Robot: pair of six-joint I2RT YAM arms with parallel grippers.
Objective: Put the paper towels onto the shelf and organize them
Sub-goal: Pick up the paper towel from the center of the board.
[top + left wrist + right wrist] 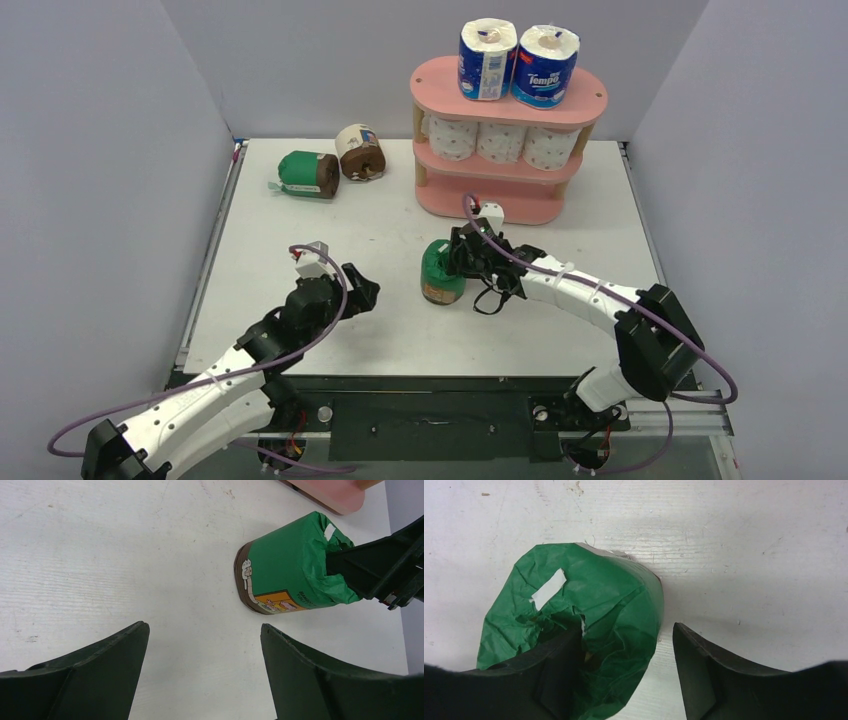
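1. The green-wrapped brown paper roll [440,272] stands upright. The half-wide right claw [626,634] straddles its wall, with one finger in the core.
2. The left claw [202,630] is wide and empty, at near left.
3. The pink three-tier wooden shelf [490,203] is just beyond the roll, and open white tabletop [300,225] lies to the left.

Left arm [230,370], lower left of the overhead frame, stretches toward centre; the left gripper [365,293] tilts downward, jaws spread wide and empty. Right arm [590,295], lower right, bends leftward to mid-frame; the right gripper [453,258] points down, jaws partly parted.
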